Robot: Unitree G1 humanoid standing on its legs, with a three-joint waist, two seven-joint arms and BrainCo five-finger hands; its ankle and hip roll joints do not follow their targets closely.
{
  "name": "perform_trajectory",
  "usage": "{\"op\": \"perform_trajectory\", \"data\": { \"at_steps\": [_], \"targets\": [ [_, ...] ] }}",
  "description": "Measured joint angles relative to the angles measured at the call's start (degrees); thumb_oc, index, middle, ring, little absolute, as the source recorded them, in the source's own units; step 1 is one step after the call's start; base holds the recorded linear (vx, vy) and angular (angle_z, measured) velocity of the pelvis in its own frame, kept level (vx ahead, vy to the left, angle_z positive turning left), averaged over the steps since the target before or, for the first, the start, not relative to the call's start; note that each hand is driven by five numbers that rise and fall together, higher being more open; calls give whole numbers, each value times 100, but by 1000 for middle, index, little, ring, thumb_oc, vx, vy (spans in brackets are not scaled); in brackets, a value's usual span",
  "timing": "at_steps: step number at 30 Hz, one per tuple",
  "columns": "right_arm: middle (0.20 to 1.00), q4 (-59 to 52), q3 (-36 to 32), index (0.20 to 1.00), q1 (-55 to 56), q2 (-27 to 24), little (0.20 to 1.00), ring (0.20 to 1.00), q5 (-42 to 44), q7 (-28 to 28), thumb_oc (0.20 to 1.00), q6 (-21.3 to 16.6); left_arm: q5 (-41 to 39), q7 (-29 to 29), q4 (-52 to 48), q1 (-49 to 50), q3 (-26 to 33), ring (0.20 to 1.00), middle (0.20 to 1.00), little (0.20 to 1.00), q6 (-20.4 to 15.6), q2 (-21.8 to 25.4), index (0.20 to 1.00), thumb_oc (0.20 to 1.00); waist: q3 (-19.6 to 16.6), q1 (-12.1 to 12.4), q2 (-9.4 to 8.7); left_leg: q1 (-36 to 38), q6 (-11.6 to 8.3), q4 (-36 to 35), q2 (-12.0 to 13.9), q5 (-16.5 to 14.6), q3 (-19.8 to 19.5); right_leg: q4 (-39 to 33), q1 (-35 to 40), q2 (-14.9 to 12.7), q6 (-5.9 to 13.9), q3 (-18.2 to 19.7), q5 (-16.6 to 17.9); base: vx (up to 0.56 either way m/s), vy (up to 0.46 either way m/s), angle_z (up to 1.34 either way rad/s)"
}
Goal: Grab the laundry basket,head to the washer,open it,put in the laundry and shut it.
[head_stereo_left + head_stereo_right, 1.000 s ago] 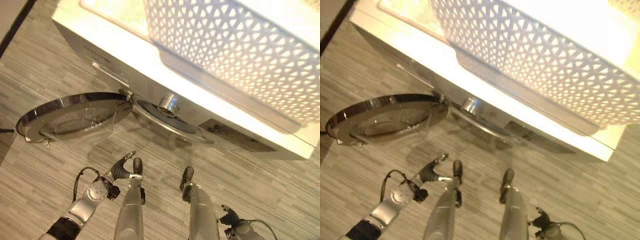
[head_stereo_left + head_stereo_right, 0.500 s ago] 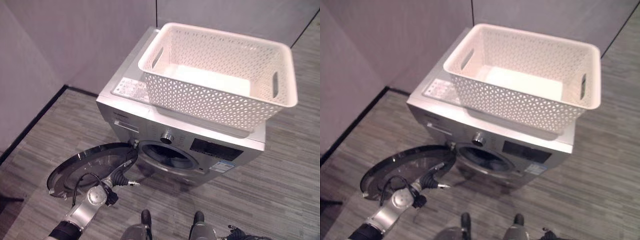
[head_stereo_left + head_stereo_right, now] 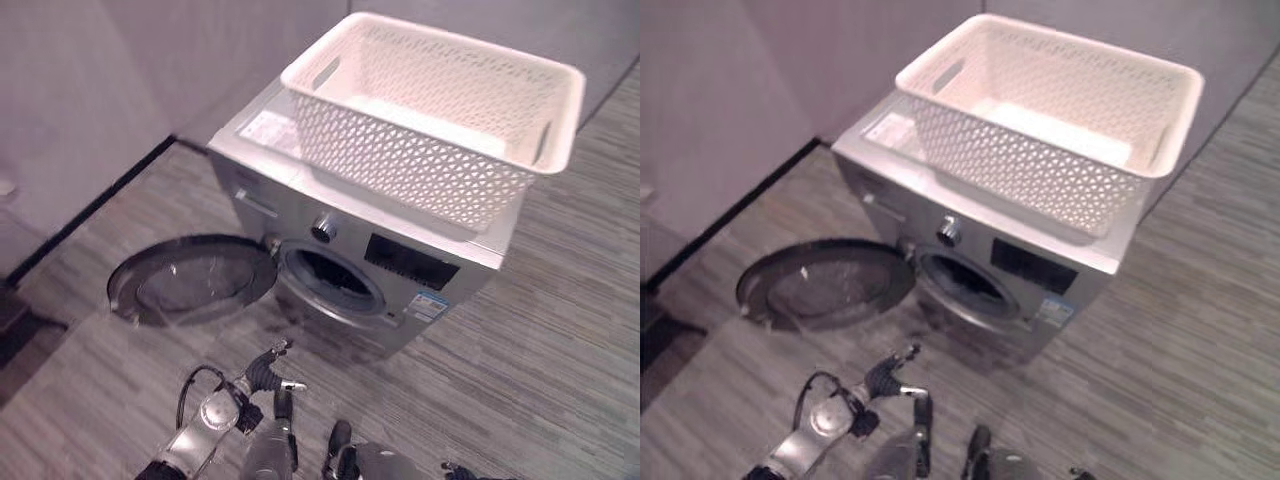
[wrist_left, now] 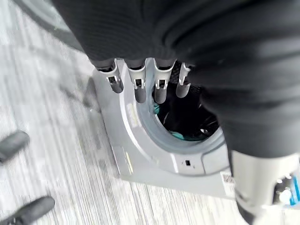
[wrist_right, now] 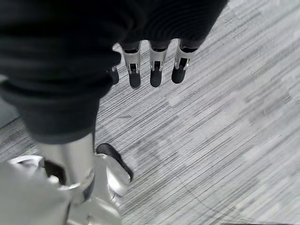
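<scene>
Left robot hand (image 3: pixel 268 370) hangs low over the floor (image 3: pixel 560 300) just in front of the washer (image 3: pixel 400 262), its fingers (image 4: pixel 138 86) straight and relaxed with nothing in them; half a second ago it was beside the swung-out door (image 3: pixel 190 283), and it has risen a little while the head camera has also shifted. The right robot hand (image 5: pixel 154 65) hangs at the robot's side over bare floor, fingers loose and empty too. Past the left fingers, the drum opening (image 4: pixel 187 117) is dark, with a scrap of teal cloth (image 4: pixel 180 135) showing inside, so the laundry looks already loaded, and shutting the door seems the step left. The door lies wide open, hinged toward the robot's left. On the washer's top, the surface here, sits the white lattice laundry basket (image 3: pixel 1040 110), apparently emptied. Beyond, plain walls (image 3: pixel 120 80) meet the grey plank floor along a dark skirting line.
</scene>
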Motion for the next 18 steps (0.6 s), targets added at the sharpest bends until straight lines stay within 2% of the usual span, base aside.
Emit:
{"op": "perform_trajectory", "data": {
  "at_steps": [2, 3, 4, 5, 6, 7, 8, 9, 10, 11, 12, 13, 14, 15, 17, 18],
  "targets": [
    [1000, 6, -2, 1000, 9, 12, 1000, 1000, -5, 4, 1000, -10, -21, -2, 32, 25, -3, 1000, 1000, 1000, 8, 8, 1000, 1000, 43, -27, -71, 175, 18, 241, 40, -69, -437, -32, 12, -24, 31, 63, 61, 3, 108, -17],
    [1000, 37, -14, 1000, 43, 37, 1000, 1000, -16, 17, 1000, -3, -138, -6, 36, 72, 83, 1000, 1000, 1000, 17, -4, 1000, 1000, 127, -86, -105, 531, -8, 90, 196, -62, -659, -422, 242, -45, 351, 133, 200, 120, 168, -17],
    [1000, 85, -25, 1000, 67, 56, 1000, 1000, -29, 20, 1000, 4, -156, -7, 40, 93, 143, 1000, 1000, 1000, 30, -53, 1000, 1000, 129, -122, -47, 649, -41, -104, 319, -42, -758, -436, 331, -27, 530, 67, 101, 122, 183, -10],
    [1000, 92, -74, 1000, 130, 49, 1000, 1000, -54, 27, 1000, 8, -174, -10, -2, 103, 210, 1000, 1000, 1000, 21, -132, 1000, 1000, 90, -146, 36, 781, -80, -371, 589, -28, -809, -252, 301, -25, 420, -34, -31, 80, 163, 21],
    [1000, 171, -190, 1000, 290, 95, 1000, 1000, -57, 43, 1000, 22, -204, -2, -21, 58, 331, 1000, 1000, 1000, 16, -221, 1000, 1000, 106, -194, 86, 944, -266, -551, 755, 67, -880, -279, 359, -30, 206, -155, 105, 71, 206, 29],
    [1000, 206, -261, 1000, 360, 121, 1000, 1000, -58, 37, 1000, 23, -209, -5, -30, 29, 332, 1000, 1000, 1000, 22, -224, 1000, 1000, 85, -236, 107, 926, -265, -571, 749, 67, -744, -467, 420, -34, 387, -221, 142, 68, 235, 29],
    [1000, 228, -263, 1000, 384, 140, 1000, 1000, -60, 40, 1000, 18, -210, 3, -38, 1, 361, 1000, 1000, 1000, 20, -229, 1000, 1000, 55, -230, 175, 863, -259, -609, 638, 70, -567, -646, 503, -57, 961, -287, -33, 65, 232, 13],
    [1000, 207, -336, 1000, 358, 50, 1000, 1000, -60, 47, 1000, 17, -213, 6, -156, 42, 434, 1000, 1000, 1000, 21, -313, 1000, 1000, 8, -198, 489, 752, -129, -606, 816, -42, -645, 27, 319, 16, 706, -295, -149, 59, 226, 40],
    [1000, 208, -417, 1000, 563, 50, 1000, 1000, -58, 83, 1000, 36, -214, -1, -465, 97, 522, 1000, 1000, 1000, -36, -272, 1000, 1000, -96, -264, 377, 725, -206, -772, 618, -150, -671, 696, 303, -431, 364, 36, -702, 50, 181, 40],
    [1000, 252, -420, 1000, 562, 20, 1000, 1000, -61, 98, 1000, 68, -217, 31, -447, 114, 572, 1000, 1000, 1000, -14, -360, 1000, 1000, -163, -230, 590, 762, -209, -923, 669, -111, -774, 774, 300, -301, 574, 100, -654, 32, 115, 39],
    [1000, 258, -408, 1000, 561, -1, 1000, 1000, -59, 95, 1000, 61, -218, 37, -461, 168, 582, 1000, 1000, 1000, -20, -348, 1000, 1000, -228, -184, 606, 758, -201, -925, 543, -111, -695, 729, 288, -332, 551, 74, -605, 76, 143, -4],
    [1000, 205, -355, 1000, 423, 77, 1000, 1000, -62, 97, 1000, 44, -217, 74, -467, 201, 621, 1000, 1000, 1000, -30, -302, 1000, 1000, -298, -93, 680, 866, -147, -929, 269, -137, -677, 685, 315, -369, 564, 120, -565, 78, 150, -14],
    [1000, 204, -293, 1000, 366, 130, 1000, 1000, -80, 94, 1000, 52, -217, 85, -470, 210, 634, 1000, 1000, 1000, -30, -240, 1000, 1000, -342, -58, 676, 877, -111, -969, 174, -132, -719, 685, 294, -372, 564, 157, -588, 102, 198, -18],
    [1000, 249, -201, 1000, 345, 190, 1000, 1000, -100, 110, 1000, 80, -211, 169, -466, 245, 747, 1000, 1000, 1000, -64, -139, 1000, 1000, -401, -8, 556, 957, -60, -1059, 123, -92, -665, 719, 261, -442, 591, 192, -588, 52, 124, -5],
    [1000, 253, -126, 1000, 272, 218, 1000, 1000, -107, 75, 1000, 103, -81, 377, -561, 224, 909, 1000, 1000, 1000, -222, 84, 1000, 1000, -459, 54, 473, 959, -7, -1116, -30, -24, -557, 732, 254, -626, 790, 160, -589, 51, 107, 14],
    [1000, 258, -112, 1000, 262, 218, 1000, 1000, -116, 74, 1000, 135, 13, 440, -670, 213, 928, 1000, 1000, 1000, -259, 223, 1000, 1000, -472, 88, 455, 958, -7, -1124, -89, -25, -548, 729, 280, -694, 827, 155, -589, 52, 124, 17]
  ]
}}
